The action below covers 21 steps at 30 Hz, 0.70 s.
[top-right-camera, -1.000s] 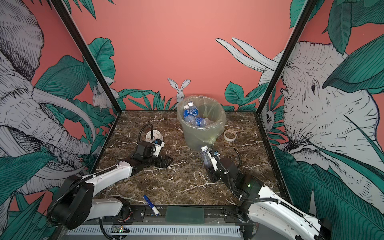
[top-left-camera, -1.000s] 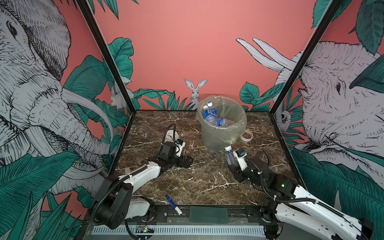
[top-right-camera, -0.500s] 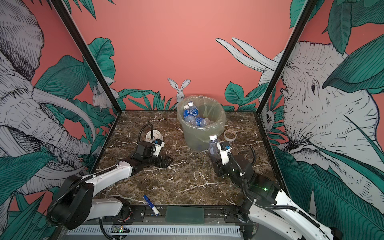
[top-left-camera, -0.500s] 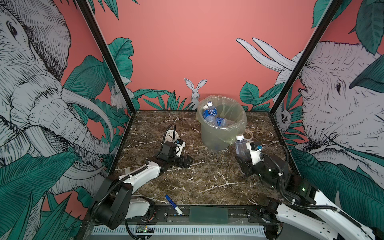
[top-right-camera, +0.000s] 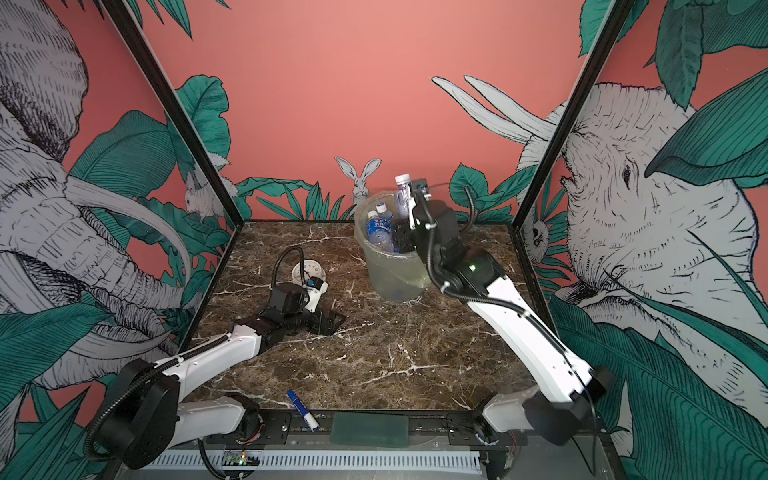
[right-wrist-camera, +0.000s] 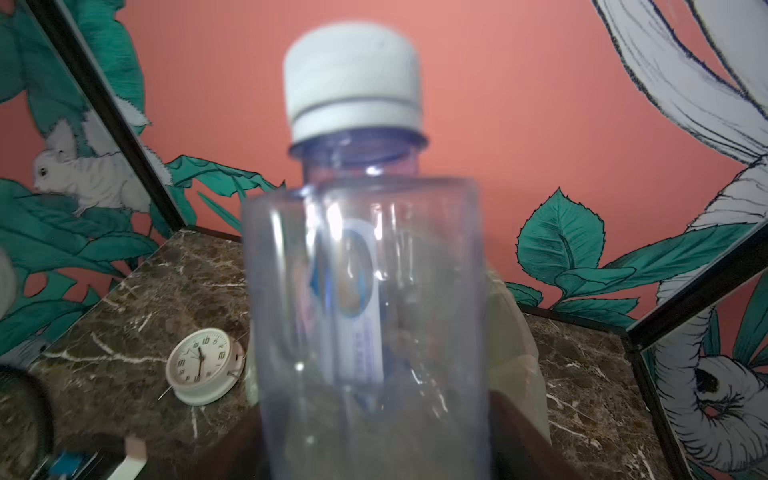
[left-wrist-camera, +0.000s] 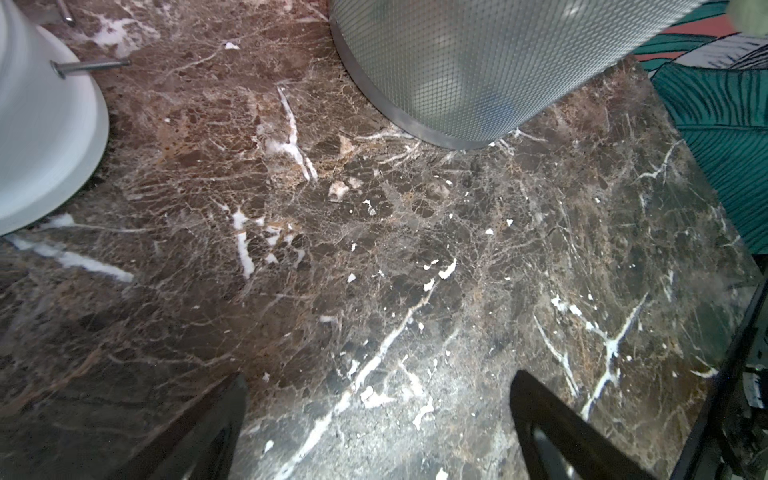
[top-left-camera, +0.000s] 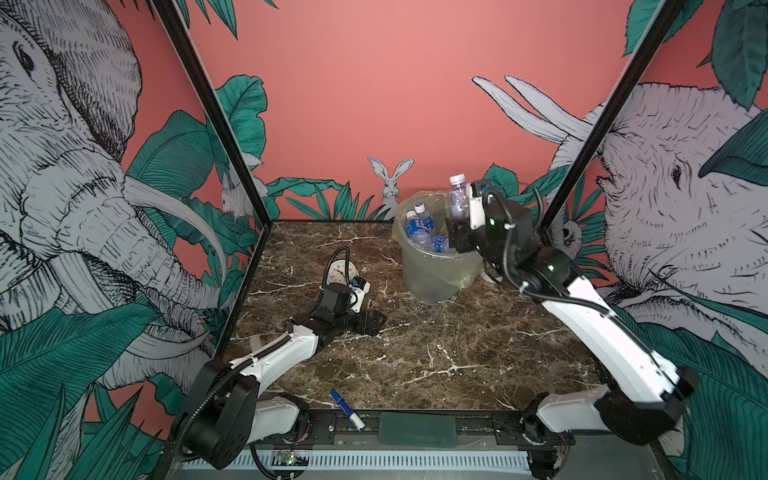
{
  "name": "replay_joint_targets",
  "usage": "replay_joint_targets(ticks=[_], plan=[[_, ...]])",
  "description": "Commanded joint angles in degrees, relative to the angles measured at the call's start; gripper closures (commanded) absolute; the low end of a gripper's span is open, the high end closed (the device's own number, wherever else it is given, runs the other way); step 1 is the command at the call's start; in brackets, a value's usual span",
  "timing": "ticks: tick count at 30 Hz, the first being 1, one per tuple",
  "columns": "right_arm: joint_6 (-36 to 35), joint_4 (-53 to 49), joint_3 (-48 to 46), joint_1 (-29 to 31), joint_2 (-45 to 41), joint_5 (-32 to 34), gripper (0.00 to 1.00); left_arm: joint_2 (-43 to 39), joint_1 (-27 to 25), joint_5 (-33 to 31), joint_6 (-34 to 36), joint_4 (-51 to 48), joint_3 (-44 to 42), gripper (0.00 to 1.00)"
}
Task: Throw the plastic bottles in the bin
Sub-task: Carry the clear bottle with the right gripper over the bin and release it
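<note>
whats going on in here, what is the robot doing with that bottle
The right gripper has a clear white-capped bottle upright between its jaws, above the mouth of the bin at the back of the marble table. The jaws are clamped on the bottle. A few blue-labelled bottles already lie in the bin. The left gripper is open and empty, low over the table near the white clock. A blue-capped marker lies at the front edge.
</note>
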Motion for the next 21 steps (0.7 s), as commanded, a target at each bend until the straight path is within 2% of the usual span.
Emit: replay_joint_targets(ticks=[1,4,8,12,21], plan=[[-0.8,-3.9,6.9,-2.6,6.1,2.4,0.01,-2.7,-0.2,0.2,0.5,-2.2,-0.1,0.0],[1.2,-5.7,9.3,-3.9,8.2,2.1,0.01,-3.5,-0.2,0.0,0.0,-2.3,-1.0,0.0],[2.3,-1.4,1.0,-3.6,0.8,0.1,0.01,-4.9,-0.2,-0.1,-0.8,-1.8,-2.0,0.01],[2.7,-1.4,-4.3,-3.3,-5.0,-1.1,0.01,-5.5,-0.2,-1.0,-0.9,-1.6,-1.8,0.01],[2.5,-3.2,-15.0,-5.8,-12.6,-0.4,0.01,-4.3,0.0,-5.3,0.0,-2.5,2.2,0.0]])
